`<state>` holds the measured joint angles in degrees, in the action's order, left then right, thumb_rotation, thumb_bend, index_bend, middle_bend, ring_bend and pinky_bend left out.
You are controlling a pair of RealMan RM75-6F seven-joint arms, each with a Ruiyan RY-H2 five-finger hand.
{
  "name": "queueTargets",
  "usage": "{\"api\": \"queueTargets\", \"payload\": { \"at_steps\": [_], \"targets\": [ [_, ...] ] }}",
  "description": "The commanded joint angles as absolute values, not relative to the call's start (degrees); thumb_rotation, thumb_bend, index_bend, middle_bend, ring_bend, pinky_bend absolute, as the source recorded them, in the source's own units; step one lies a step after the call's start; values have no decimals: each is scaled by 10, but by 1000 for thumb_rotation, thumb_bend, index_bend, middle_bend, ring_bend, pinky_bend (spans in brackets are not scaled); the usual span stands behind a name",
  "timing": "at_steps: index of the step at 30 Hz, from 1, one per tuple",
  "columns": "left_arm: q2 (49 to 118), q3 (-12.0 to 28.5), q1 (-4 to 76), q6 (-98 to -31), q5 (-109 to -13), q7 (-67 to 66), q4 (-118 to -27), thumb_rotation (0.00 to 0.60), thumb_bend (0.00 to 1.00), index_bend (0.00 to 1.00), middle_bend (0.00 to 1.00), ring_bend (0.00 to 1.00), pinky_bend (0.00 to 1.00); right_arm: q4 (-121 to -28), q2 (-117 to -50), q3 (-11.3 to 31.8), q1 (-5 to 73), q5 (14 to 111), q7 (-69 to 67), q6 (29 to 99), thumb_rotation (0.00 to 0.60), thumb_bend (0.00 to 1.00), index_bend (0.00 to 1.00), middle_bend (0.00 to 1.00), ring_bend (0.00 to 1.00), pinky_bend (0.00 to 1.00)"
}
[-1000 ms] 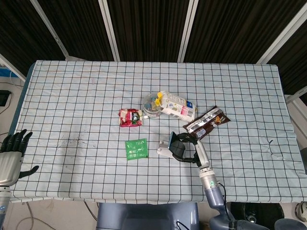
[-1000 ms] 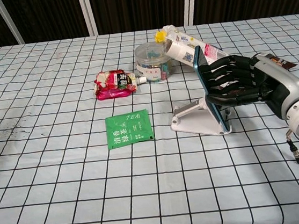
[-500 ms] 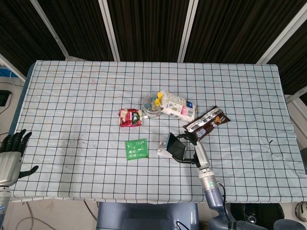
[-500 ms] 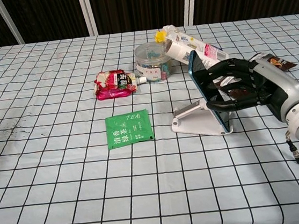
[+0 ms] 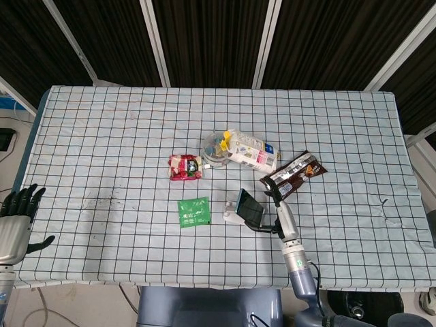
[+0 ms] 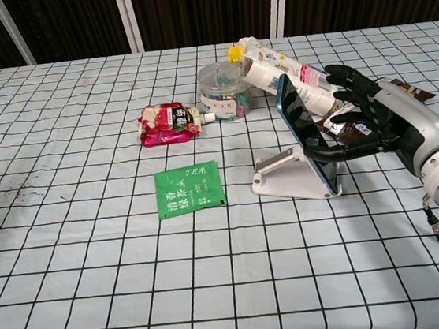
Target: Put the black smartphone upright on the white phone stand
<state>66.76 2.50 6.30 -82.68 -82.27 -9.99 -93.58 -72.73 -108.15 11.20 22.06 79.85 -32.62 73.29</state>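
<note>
The black smartphone stands on its edge, leaning back on the white phone stand; in the head view the smartphone sits over the stand. Just right of it is my right hand, fingers spread and lifted off the phone's screen. Only the thumb reaches toward the phone's lower screen side, and I cannot tell if it touches. In the head view the right hand sits right of the phone. My left hand hangs off the table's left edge, fingers apart, holding nothing.
A green tea packet lies left of the stand. Behind it are a red snack packet, a clear round tub and a white tube lying down. A brown chocolate wrapper lies behind my right hand.
My right hand has let go of the phone: its fingers, on the phone's screen side a second ago, have spread and pulled away. The phone has tilted back onto the stand.
</note>
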Motion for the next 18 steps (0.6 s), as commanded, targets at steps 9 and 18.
{"api": "queueTargets", "payload": {
  "at_steps": [9, 18],
  "targets": [
    [666, 23, 62, -831, -830, -93, -936, 600, 0, 0, 0, 0, 0, -784, -1024, 94, 187, 809, -267, 769, 600, 68, 0, 0, 0, 144],
    [663, 22, 61, -836, -840, -84, -935, 600, 0, 0, 0, 0, 0, -883, -910, 93, 159, 810, -200, 794, 600, 105, 0, 0, 0, 144]
  ]
}}
